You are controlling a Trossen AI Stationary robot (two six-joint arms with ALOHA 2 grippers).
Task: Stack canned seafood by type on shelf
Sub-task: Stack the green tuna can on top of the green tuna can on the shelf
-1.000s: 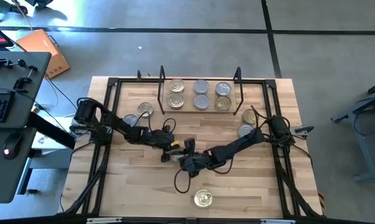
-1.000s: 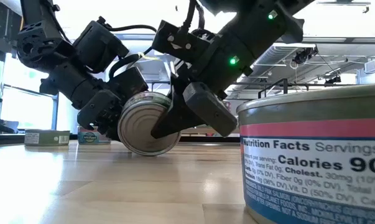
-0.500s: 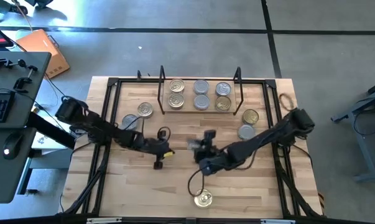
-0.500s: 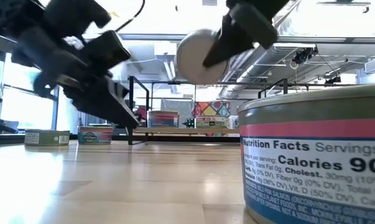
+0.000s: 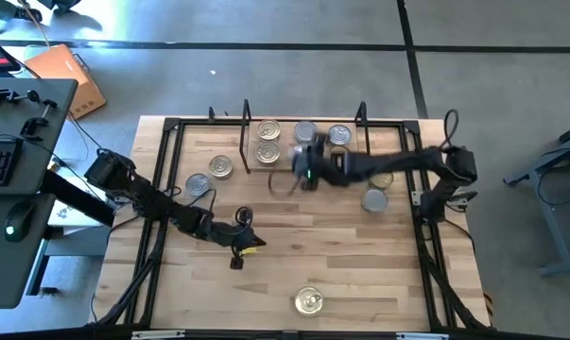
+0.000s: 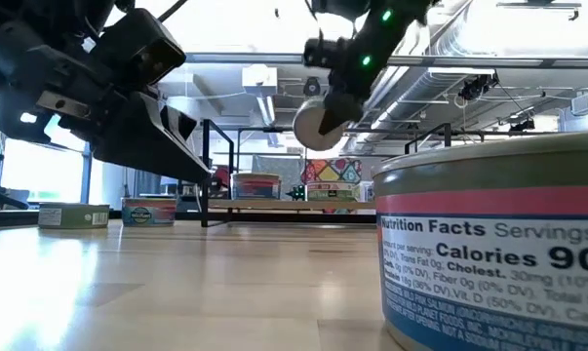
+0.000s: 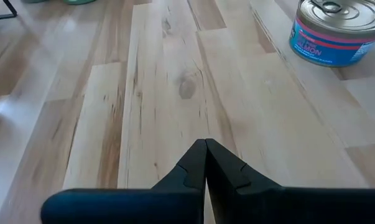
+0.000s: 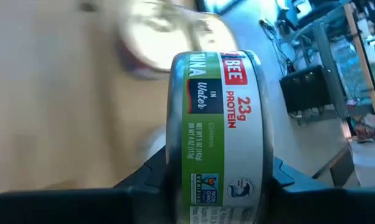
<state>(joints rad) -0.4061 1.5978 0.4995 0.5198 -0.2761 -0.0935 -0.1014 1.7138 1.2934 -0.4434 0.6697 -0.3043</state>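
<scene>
Your right end effector (image 8: pixel 215 177), grasping a tuna can (image 8: pixel 215 130), is carrying it above the shelf (image 5: pixel 303 168); next, align it over matching cans.

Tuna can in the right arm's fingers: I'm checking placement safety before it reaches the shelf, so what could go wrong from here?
1. The tuna can is held on its side, lids against the right gripper's fingers; set down that way, it might roll rather than stack.
2. It hangs over the shelf, where cans already sit close together; a low approach could knock the middle cans.
</scene>
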